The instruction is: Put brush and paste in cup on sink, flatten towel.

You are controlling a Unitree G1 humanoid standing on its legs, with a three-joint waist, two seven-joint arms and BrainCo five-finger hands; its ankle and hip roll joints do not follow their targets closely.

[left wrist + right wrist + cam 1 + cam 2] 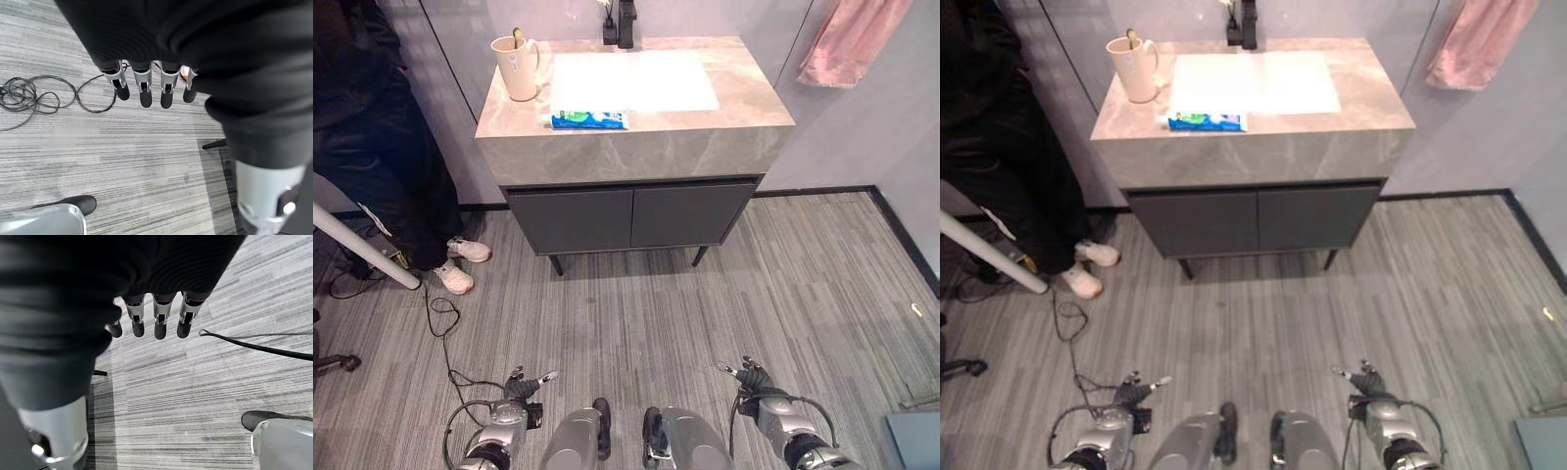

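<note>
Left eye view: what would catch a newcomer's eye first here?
The grey stone sink cabinet stands against the wall, with a cream cup at its back left corner and a blue-green paste tube lying near its front edge. A pink towel hangs bunched on the wall to the right. Both hands, left hand and right hand, hang low over the floor, holding nothing.

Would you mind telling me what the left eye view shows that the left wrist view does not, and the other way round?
Left eye view: the sink counter, the cup at its far left corner with the brush in it, the paste lying by the basin's front edge, the pink towel hanging bunched on the right wall, a person in dark clothes, and the right hand. Left wrist view: the left hand up close, fingers straight and holding nothing. Both: the left hand and the grey striped floor.
</note>
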